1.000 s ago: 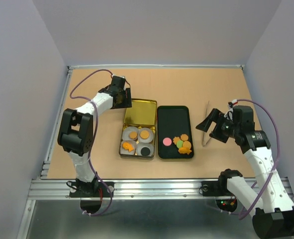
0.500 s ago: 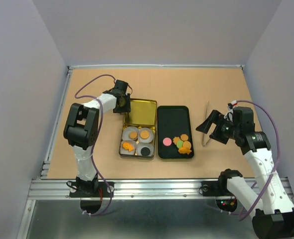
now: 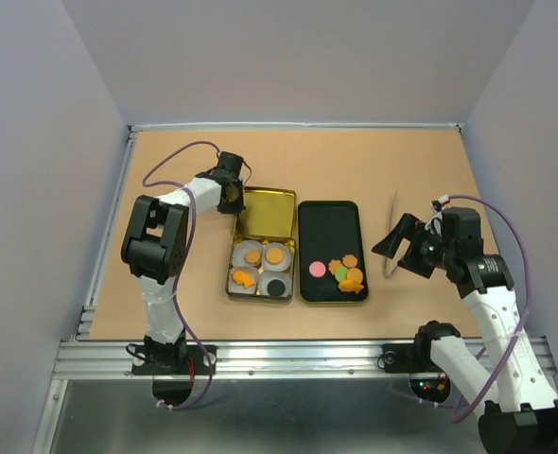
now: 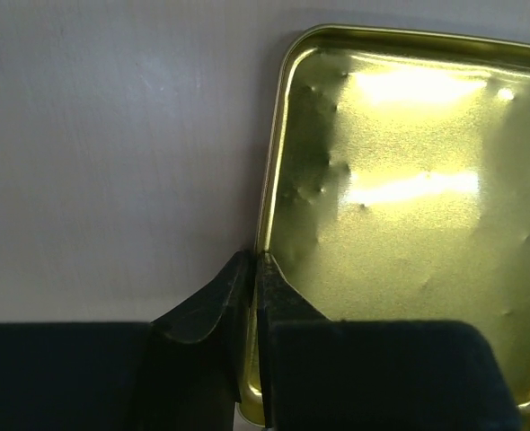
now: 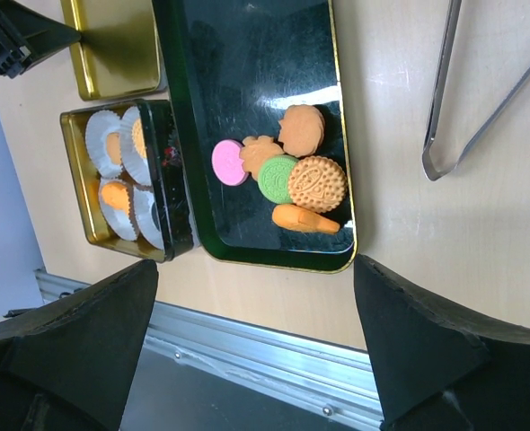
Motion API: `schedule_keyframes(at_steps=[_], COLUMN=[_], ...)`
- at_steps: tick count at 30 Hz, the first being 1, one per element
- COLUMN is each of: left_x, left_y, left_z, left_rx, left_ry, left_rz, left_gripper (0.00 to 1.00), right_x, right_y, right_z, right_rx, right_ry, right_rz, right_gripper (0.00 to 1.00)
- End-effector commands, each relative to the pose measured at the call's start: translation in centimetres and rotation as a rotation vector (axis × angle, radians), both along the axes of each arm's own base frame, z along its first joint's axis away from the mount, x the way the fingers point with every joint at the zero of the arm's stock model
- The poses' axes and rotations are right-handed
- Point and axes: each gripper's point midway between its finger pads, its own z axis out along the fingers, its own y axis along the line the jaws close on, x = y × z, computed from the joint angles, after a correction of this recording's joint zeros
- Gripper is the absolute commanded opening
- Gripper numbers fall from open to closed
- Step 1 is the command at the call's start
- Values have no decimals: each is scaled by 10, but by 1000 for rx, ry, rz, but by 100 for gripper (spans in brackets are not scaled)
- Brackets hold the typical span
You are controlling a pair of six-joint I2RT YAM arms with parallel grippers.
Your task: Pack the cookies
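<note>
Several cookies (image 3: pixel 343 272) lie bunched at the near end of a black tray (image 3: pixel 328 227): pink, green, round brown and orange ones (image 5: pixel 287 175). More cookies (image 3: pixel 262 267) sit in white paper cups inside a gold tin (image 3: pixel 230 280). The tin's gold lid (image 3: pixel 268 213) lies open behind it. My left gripper (image 3: pixel 234 197) is shut on the lid's left rim (image 4: pixel 267 206), one finger on each side. My right gripper (image 3: pixel 397 241) hangs open to the right of the tray, and its wrist view looks down on the tray's near end (image 5: pixel 254 269).
Metal tongs (image 3: pixel 392 236) lie on the table right of the tray, under my right arm; they also show in the right wrist view (image 5: pixel 481 99). The metal rail (image 3: pixel 288 355) runs along the table's near edge. Walls close in the left, right and back.
My left gripper has come down to the lid's left rim and shut on it. The right gripper has shifted slightly and stays open.
</note>
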Motion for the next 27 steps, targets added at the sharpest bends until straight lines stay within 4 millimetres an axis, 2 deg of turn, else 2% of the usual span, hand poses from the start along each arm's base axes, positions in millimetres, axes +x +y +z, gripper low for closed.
schedule_keyframes(at_steps=[1,3,6,9,12,13,15,16,17,18,19,20,22,24,25,26,27], left_x=[6,9,18,30,37,42,46,49,49,47,47,49,39,37,26,25,19], left_y=[2,6,17,19,19,19,20,23,26,28,31,30,32,32,32,27,24], left_z=[7,12,31,66,90,108,127,148,157,177,186,201,225,249,262,282,294], left_rx=[14,10,1,-31,-36,-43,-46,-49,-48,-58,-61,-77,-97,-122,-137,-143,-147], left_ry=[-6,-9,-50,-129,-179,-218,-259,-312,-334,-390,-419,-472,-546,-630,-674,-766,-824], left_rz=[-12,-4,33,40,42,46,55,73,86,102,110,114,113,109,94,72,65], left_gripper=[14,12,8,0,0,0,0,0,0,0,0,0,0,0,0,0,0], right_x=[-6,-5,-3,2,8,10,16,18,18,23,26,29,34,41,43,49,51], right_y=[2,1,1,2,4,5,9,15,18,24,30,39,46,54,57,63,65], right_z=[-5,-4,0,7,19,22,37,42,47,62,69,85,113,131,145,153,159], right_rx=[-10,-12,-13,-13,-5,-1,23,56,80,117,153,229,308,371,401,457,483], right_ry=[1,0,-6,-15,-36,-34,-64,-61,-57,-85,-89,-104,-127,-131,-146,-123,-115], right_rz=[28,29,29,34,36,38,55,66,73,83,95,104,97,116,126,124,120], right_gripper=[94,94,94,94,94,94,94,95,95,95,95,95,95,96,96,98,99])
